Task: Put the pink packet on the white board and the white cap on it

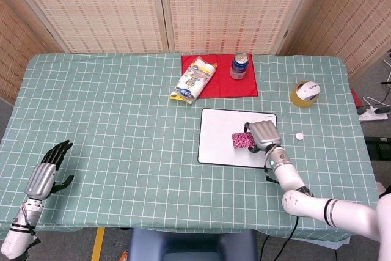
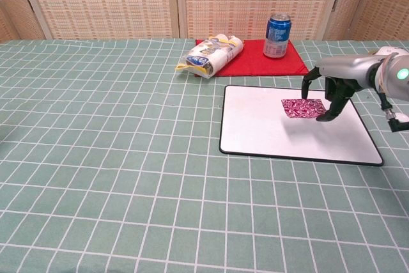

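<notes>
Green checked tablecloth (image 1: 122, 120) across the whole table, reed screens behind. Near the middle right, white board (image 1: 226, 139) lying flat, black-edged. Over its right half, right hand (image 1: 263, 134) holding the pink packet (image 1: 244, 141), packet jutting toward the board's centre. Just off the board's right edge, white cap (image 1: 299, 136) alone on the cloth. Farther back, red mat (image 1: 217, 84) carrying a blue can (image 1: 239, 65), with a yellow-and-white snack bag (image 1: 194, 79) half on its left edge. Far right, tape roll (image 1: 302, 95) with a white mouse (image 1: 310, 88) on top. Low left, left hand (image 1: 47, 172) with fingers spread, holding nothing
</notes>
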Tool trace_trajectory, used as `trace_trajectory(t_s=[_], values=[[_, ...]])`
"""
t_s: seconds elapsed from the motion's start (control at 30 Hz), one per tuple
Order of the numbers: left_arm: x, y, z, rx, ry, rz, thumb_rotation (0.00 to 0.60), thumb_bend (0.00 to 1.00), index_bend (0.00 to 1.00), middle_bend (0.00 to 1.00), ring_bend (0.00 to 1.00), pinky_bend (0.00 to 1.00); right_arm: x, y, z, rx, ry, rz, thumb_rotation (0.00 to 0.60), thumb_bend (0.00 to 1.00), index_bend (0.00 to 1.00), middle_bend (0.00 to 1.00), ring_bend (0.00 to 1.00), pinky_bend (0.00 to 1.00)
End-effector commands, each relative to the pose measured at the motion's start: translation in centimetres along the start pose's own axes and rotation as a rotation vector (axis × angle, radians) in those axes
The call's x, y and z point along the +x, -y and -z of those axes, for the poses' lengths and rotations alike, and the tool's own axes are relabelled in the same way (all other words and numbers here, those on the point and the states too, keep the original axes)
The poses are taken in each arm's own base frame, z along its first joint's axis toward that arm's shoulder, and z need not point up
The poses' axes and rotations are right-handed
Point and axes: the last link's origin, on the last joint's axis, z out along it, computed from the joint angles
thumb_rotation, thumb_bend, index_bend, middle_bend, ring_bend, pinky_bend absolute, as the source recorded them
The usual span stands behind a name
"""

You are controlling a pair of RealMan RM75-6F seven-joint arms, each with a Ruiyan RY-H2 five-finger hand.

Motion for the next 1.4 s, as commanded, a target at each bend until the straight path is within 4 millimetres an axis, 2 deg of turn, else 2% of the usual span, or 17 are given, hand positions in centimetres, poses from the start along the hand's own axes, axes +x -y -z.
trace_trajectory(t_s=[0.03, 0.37, 0.4, 0.47, 0.53, 0.7, 0.8, 0.87, 0.93, 1.07, 1.17, 1.4], values=[[0.0, 0.0, 0.0, -0.003, -0.003, 0.001, 0.6, 0.28, 0.0, 0.0, 0.0, 0.11, -0.3, 0.6, -1.2, -0.019, 0.012, 0.014, 0.6, 0.26, 0.43, 1.0, 1.0, 1.0], [0.1, -0.4, 0.2, -0.026, -0.014, 0.005, 0.6, 0.28, 0.0, 0.0, 0.0, 0.11, -1.0, 0.4, -2.2, -0.045, 0.037, 0.036, 0.6, 0.26, 0.4, 1.0, 1.0, 1.0], [0.1, -0.3, 0.2, -0.025, -0.013, 0.007, 0.6, 0.28, 0.0, 0.0, 0.0, 0.11, -1.0, 0.4, -2.2, -0.046, 0.039, 0.039, 0.6, 0.24, 0.39, 1.0, 1.0, 1.0], [0.1, -0.3, 0.1, -0.022, -0.011, 0.01, 0.6, 0.28, 0.0, 0.0, 0.0, 0.11, -0.9, 0.3, -2.3, -0.048, 0.037, 0.046, 0.6, 0.1, 0.35, 1.0, 1.0, 1.0], [0.1, -0.3, 0.1, -0.022, -0.011, 0.009, 0.6, 0.28, 0.0, 0.0, 0.0, 0.11, -0.8, 0.2, -2.2, -0.05, 0.032, 0.048, 0.6, 0.02, 0.31, 1.0, 1.0, 1.0], [0.0, -0.3, 0.1, -0.026, -0.006, 0.005, 0.6, 0.28, 0.0, 0.0, 0.0, 0.11, 0.6, -1.2, -1.0, -0.068, -0.007, 0.043, 0.6, 0.0, 0.29, 1.0, 1.0, 1.0], [0.0, -0.3, 0.1, -0.026, -0.002, 0.006, 0.6, 0.28, 0.0, 0.0, 0.0, 0.11, 1.6, -3.5, 0.2, -0.115, -0.041, 0.045, 0.6, 0.0, 0.31, 1.0, 1.0, 1.0], [-0.1, -0.4, 0.2, -0.025, 0.001, 0.012, 0.6, 0.28, 0.0, 0.0, 0.0, 0.11, 2.0, -6.1, 1.1, -0.17, -0.054, 0.045, 0.6, 0.0, 0.33, 1.0, 1.0, 1.0], [-0.1, -0.4, 0.1, -0.025, 0.005, 0.013, 0.6, 0.28, 0.0, 0.0, 0.0, 0.11, 1.9, -9.0, 1.7, -0.232, -0.049, 0.044, 0.6, 0.02, 0.35, 1.0, 1.0, 1.0], [-0.3, -0.6, 0.1, -0.029, 0.01, 0.01, 0.6, 0.28, 0.0, 0.0, 0.0, 0.11, 1.0, -13.3, 2.1, -0.312, -0.023, 0.025, 0.6, 0.08, 0.43, 1.0, 1.0, 1.0], [-0.4, -0.6, 0.1, -0.028, 0.015, 0.009, 0.6, 0.28, 0.0, 0.0, 0.0, 0.11, 0.3, -15.3, 1.8, -0.335, -0.012, 0.013, 0.6, 0.11, 0.47, 1.0, 1.0, 1.0], [-0.4, -0.6, 0.1, -0.027, 0.019, 0.01, 0.6, 0.28, 0.0, 0.0, 0.0, 0.11, -0.8, -17.0, 0.7, -0.34, -0.001, -0.003, 0.6, 0.2, 0.5, 1.0, 1.0, 1.0]])
